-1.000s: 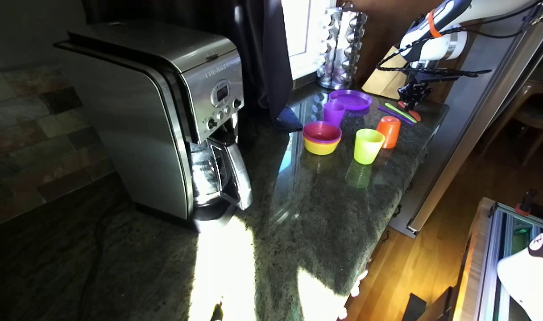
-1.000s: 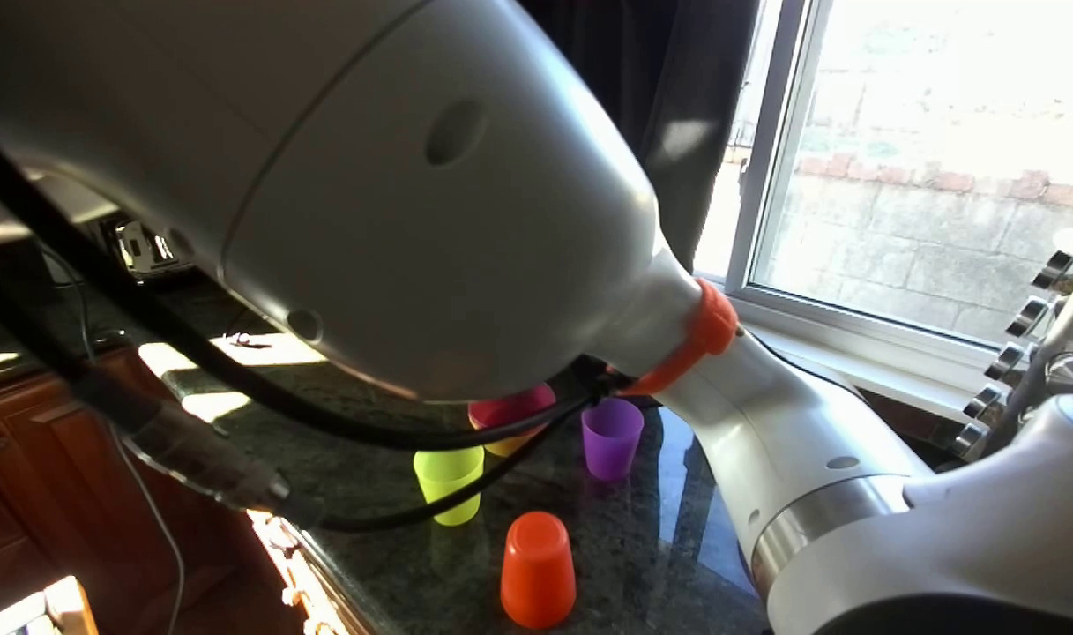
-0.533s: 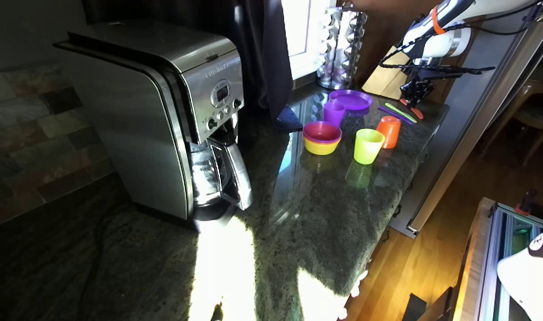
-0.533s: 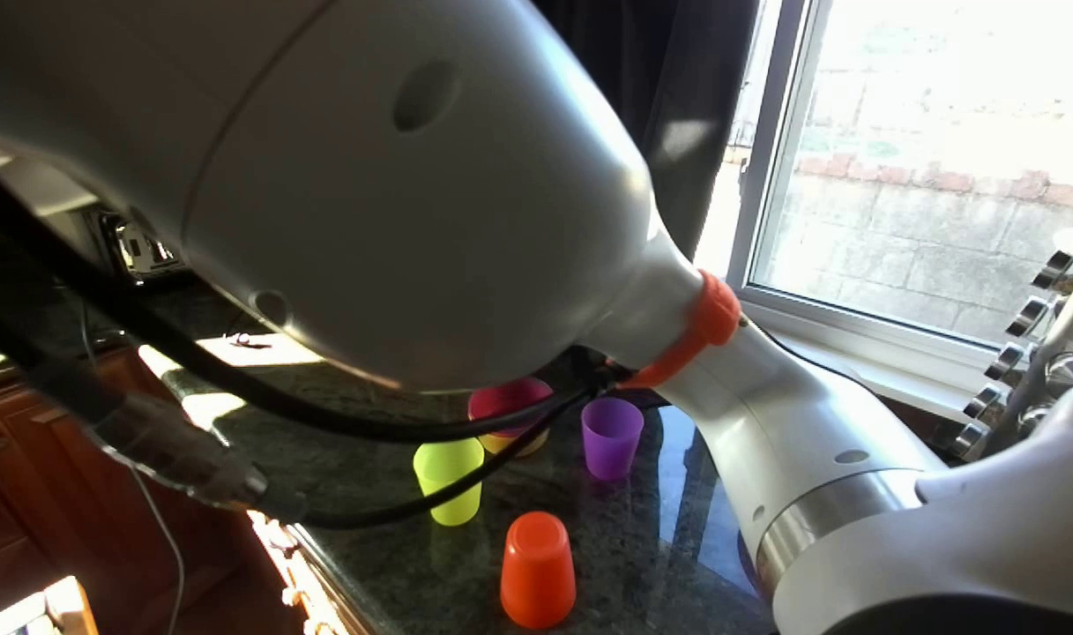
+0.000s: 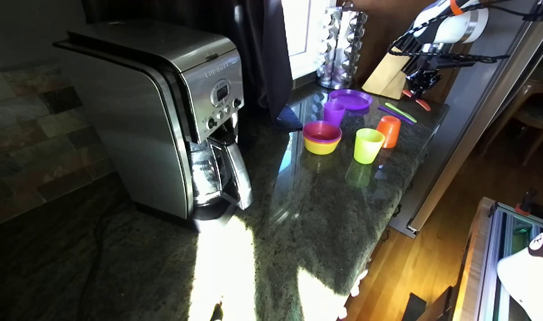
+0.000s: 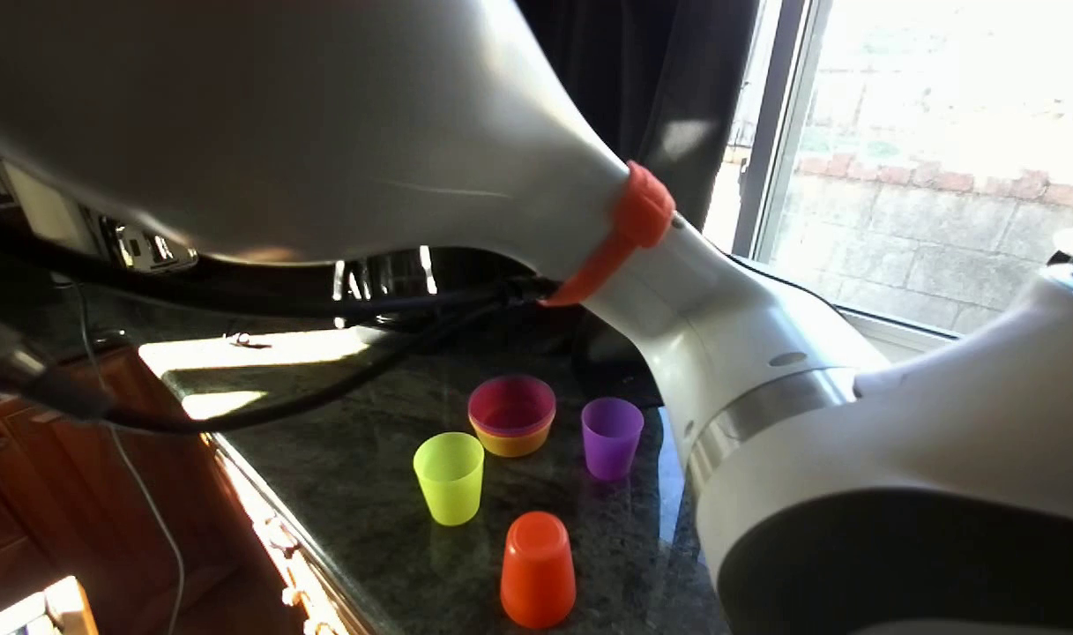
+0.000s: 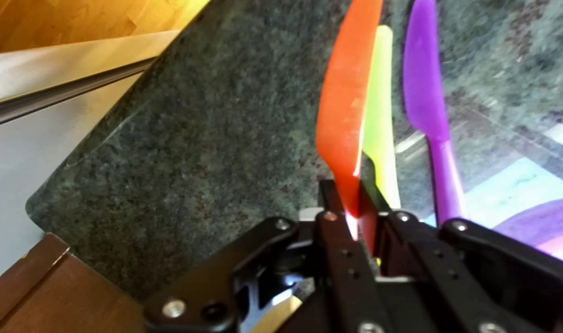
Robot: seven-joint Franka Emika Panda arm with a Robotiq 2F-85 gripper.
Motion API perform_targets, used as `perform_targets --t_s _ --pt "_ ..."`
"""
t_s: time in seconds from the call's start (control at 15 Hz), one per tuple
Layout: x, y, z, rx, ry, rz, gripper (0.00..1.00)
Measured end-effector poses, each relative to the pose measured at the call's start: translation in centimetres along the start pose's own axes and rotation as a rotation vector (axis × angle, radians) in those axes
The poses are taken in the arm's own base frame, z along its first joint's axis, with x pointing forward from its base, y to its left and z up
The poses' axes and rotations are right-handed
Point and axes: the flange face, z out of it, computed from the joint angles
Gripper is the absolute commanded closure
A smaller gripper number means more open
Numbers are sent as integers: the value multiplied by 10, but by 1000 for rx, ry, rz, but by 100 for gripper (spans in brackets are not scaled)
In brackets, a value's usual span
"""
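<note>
clearly, the wrist view shows a glossy orange knife [image 7: 346, 97] with a broad, rounded blade, pinched near its neck by the jaws over the dark speckled desk [image 7: 216, 138], partly covering a lime-green utensil [image 7: 382, 120], a purple knife [image 7: 423, 88] just beside. in an exterior view, the white arm [image 6: 324, 123] blocks much of the scene above a lime cup [image 6: 453, 489] and an upturned orange cup [image 6: 538, 573]. in an exterior view, the orange knife hangs near a wooden block [image 5: 387, 75], well apart from a steel coffee maker [image 5: 119, 102] lettered "cuisinart".

bright window [image 6: 933, 159], dark curtain [image 5: 273, 62], wooden floor [image 5: 432, 263]
</note>
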Motion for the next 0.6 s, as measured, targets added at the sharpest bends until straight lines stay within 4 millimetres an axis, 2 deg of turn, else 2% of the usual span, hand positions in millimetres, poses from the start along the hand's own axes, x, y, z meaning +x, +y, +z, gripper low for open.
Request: perform_targets --t_s 0.6 --pt "-80 -61 -32 81 -33 -50 96"
